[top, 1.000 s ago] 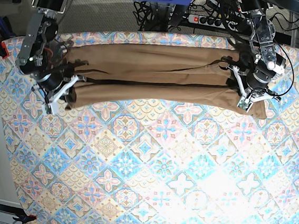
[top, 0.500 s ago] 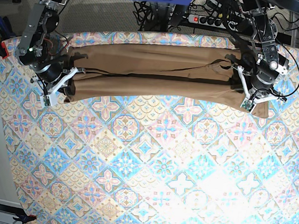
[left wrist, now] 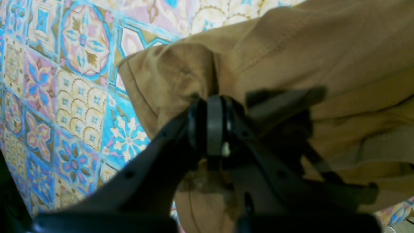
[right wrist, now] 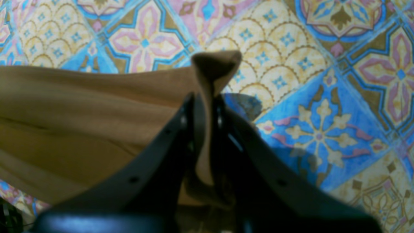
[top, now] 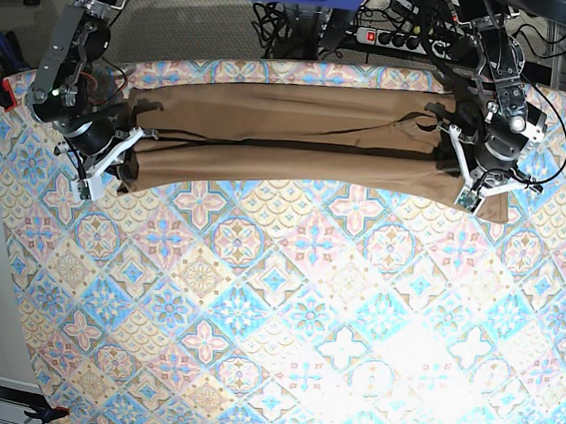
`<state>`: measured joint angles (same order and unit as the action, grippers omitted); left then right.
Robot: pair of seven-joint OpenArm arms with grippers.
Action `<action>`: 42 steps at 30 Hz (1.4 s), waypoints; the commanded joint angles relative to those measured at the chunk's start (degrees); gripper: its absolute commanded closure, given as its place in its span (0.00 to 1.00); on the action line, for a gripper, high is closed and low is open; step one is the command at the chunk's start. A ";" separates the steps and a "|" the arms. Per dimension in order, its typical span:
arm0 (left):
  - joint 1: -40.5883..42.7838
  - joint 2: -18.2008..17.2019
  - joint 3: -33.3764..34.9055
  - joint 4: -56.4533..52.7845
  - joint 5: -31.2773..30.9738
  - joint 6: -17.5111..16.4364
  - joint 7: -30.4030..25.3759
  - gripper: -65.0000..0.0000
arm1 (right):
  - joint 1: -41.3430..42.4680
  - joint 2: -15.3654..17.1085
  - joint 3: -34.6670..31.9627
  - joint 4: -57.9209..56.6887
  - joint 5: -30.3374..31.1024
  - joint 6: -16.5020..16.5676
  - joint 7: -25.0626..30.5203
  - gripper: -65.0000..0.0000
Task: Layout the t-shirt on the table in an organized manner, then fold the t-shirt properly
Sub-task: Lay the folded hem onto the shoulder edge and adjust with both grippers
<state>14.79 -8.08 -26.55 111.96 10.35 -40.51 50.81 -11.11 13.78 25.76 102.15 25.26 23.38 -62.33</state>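
- While the plain tan-brown cloth t-shirt is lying stretched across the far edge of the tile-patterned table, the left gripper and right gripper are each pinching an end.
- Judging by this, the laying-out is under way; next they will likely need to lower it flat.

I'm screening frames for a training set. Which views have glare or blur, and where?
Base view: glare washes out the table pattern at lower right; the t-shirt is evenly lit. Left wrist view: the left gripper is a blurred dark mass, cloth sharper. Right wrist view: the right gripper is soft and dark, tiles reasonably crisp.
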 commanded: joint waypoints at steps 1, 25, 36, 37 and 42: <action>-0.15 -0.41 -0.40 1.22 0.77 0.51 0.14 1.00 | 0.52 0.86 0.31 1.19 0.19 -0.12 0.92 1.00; 2.22 -0.32 -2.16 1.66 0.68 0.51 -0.21 1.00 | -0.53 -2.22 -5.14 1.10 0.19 -0.12 1.36 1.00; 2.22 0.91 -2.16 2.37 0.33 0.51 -0.21 1.00 | -0.53 -2.66 -5.32 1.10 0.11 -0.12 1.01 1.00; 2.31 1.00 -2.16 2.37 0.60 0.51 -0.21 1.00 | -0.53 -2.66 -5.32 1.10 0.11 -0.12 0.92 1.00; 2.49 1.26 -5.50 2.19 0.68 0.51 -0.13 1.00 | -3.00 -2.66 -5.32 1.19 0.11 -0.12 1.18 1.00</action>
<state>17.47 -6.20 -31.44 113.21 10.50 -40.49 50.78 -13.93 10.63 20.23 102.28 24.82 22.96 -61.73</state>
